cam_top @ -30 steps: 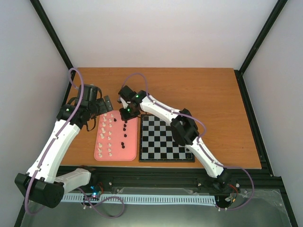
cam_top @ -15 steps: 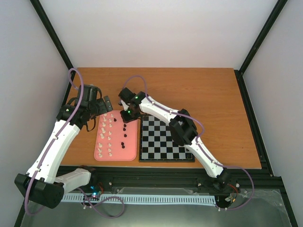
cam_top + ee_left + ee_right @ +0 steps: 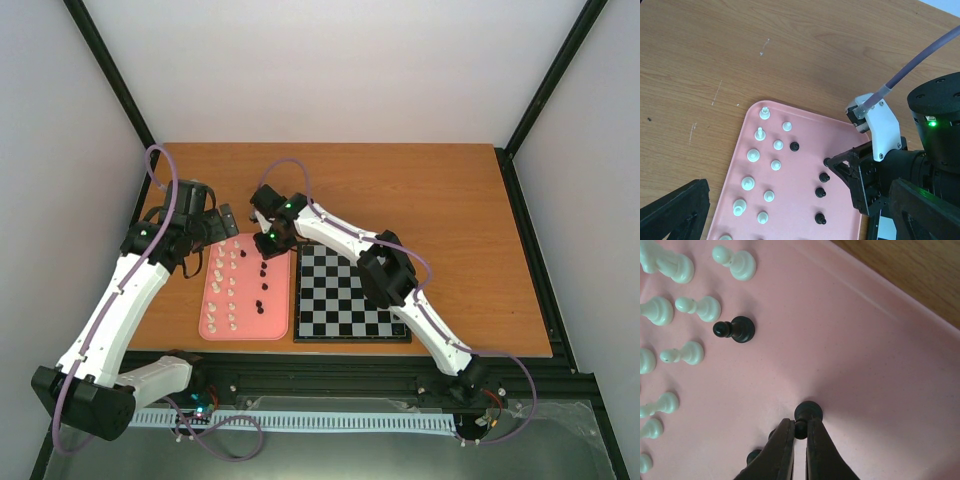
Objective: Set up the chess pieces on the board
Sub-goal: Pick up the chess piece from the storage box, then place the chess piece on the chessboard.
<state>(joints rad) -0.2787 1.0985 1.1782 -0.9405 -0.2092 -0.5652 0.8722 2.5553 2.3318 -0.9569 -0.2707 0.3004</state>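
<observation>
My right hand (image 3: 800, 430) pinched a black pawn (image 3: 808, 411) by its thin neck, low in the frame; a crooked lift could let it slip onto the pink tray (image 3: 865, 340).

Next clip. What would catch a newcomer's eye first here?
The right gripper pinches a black piece by its neck at the far right of the pink tray. Many white pieces and a few other black pieces stand on that tray, while the checkered board beside it has black pieces along its right side, partly hidden by the right arm. The left gripper hangs open over the tray's far left corner.
</observation>
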